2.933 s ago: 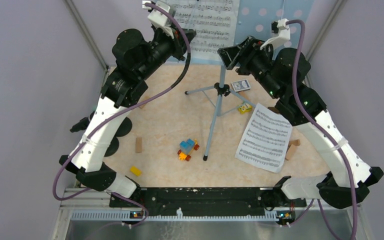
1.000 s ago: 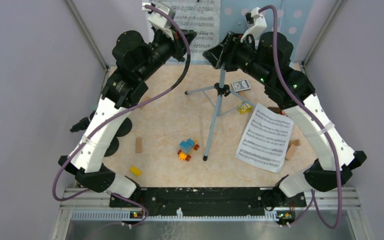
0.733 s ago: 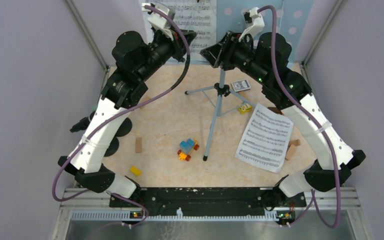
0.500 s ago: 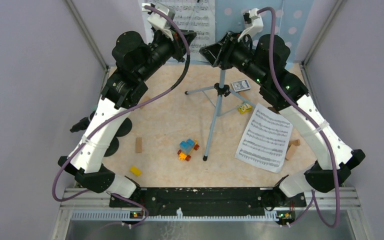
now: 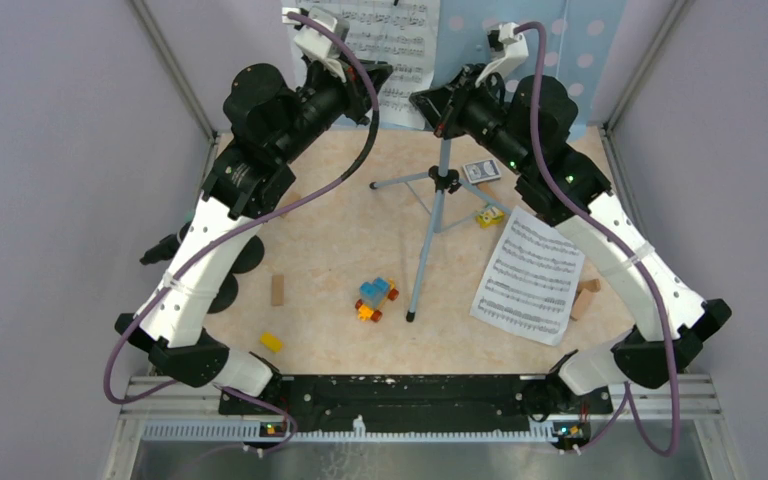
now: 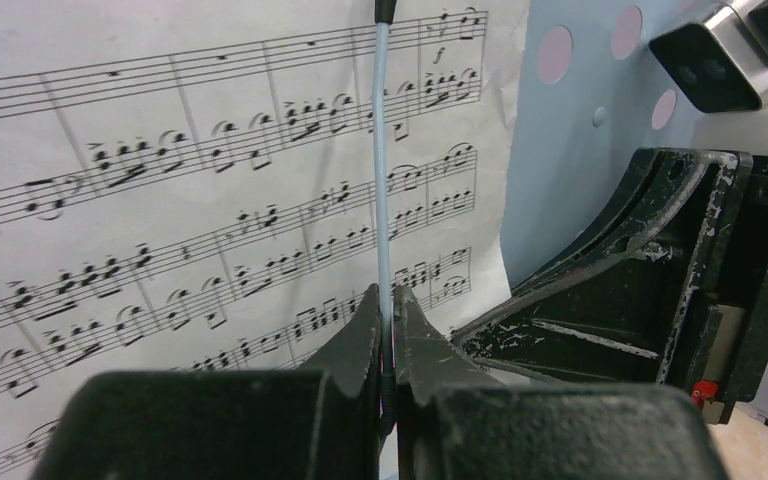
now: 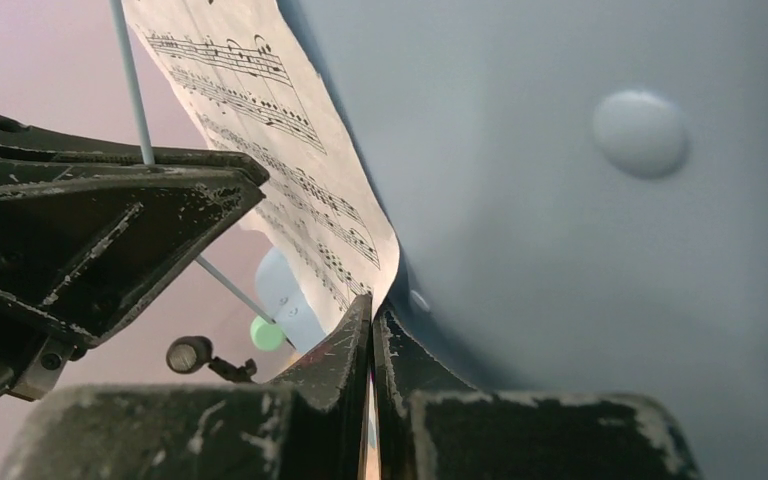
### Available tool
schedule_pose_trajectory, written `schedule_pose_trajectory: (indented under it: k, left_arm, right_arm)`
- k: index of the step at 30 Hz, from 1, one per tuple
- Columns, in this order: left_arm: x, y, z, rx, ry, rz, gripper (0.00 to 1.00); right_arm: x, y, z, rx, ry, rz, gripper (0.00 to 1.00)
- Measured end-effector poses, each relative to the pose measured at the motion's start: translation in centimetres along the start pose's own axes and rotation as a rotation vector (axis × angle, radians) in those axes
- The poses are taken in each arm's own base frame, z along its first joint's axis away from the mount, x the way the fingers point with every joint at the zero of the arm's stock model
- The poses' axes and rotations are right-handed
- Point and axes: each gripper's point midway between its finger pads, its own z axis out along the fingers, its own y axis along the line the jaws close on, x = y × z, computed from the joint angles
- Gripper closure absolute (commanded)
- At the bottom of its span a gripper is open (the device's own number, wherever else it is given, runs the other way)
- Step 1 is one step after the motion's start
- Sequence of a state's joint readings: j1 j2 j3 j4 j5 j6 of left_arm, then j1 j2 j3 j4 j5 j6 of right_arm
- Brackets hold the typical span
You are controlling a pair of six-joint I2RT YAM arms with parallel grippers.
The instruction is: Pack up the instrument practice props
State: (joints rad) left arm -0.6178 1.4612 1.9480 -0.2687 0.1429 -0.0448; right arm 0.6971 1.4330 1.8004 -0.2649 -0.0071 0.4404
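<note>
The pale-blue music desk (image 5: 570, 45) stands on its silver tripod pole (image 5: 428, 235) at the back of the table. A white sheet-music page (image 5: 400, 40) rests on it. My left gripper (image 6: 390, 318) is shut on the desk's thin pale-blue page-holder wire (image 6: 382, 150), which lies across that page (image 6: 160, 200). My right gripper (image 7: 372, 312) is shut on the page's lower corner (image 7: 360, 255), against the desk face (image 7: 580, 220). A second page (image 5: 530, 275) lies flat at the right. Two black round bases (image 5: 232, 272) sit behind my left arm.
Colourful toy bricks (image 5: 375, 297), a yellow brick (image 5: 271, 342) and another small toy (image 5: 489, 216) lie on the table. Tan wooden blocks (image 5: 278, 290) (image 5: 585, 297) and a card box (image 5: 481, 170) are there too. The tripod legs (image 5: 400, 183) spread mid-table. A mint-green round end (image 7: 267, 333) shows below the desk.
My right arm swung left along the desk to the page's edge, and its jaws closed on the corner. The left arm held still on the wire.
</note>
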Motion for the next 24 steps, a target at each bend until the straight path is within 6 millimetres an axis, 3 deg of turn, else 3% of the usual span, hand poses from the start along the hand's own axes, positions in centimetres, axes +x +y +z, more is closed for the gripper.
schedule_pose_trajectory:
  k: [6, 16, 24]
  left_arm:
    - [-0.2, 0.0, -0.2, 0.0, -0.005, -0.001, 1.0]
    - [-0.1, -0.1, -0.4, 0.0, -0.018, -0.002, 1.0]
    - [0.1, 0.0, -0.2, 0.0, -0.025, -0.005, 1.0]
  right_arm:
    - [-0.5, -1.0, -1.7, 0.048, -0.029, -0.03, 1.0]
    - [-4.8, -0.4, -7.5, 0.064, -0.16, -0.075, 1.0]
    - [-4.7, 0.3, -7.1, 0.018, -0.161, -0.104, 0.74]
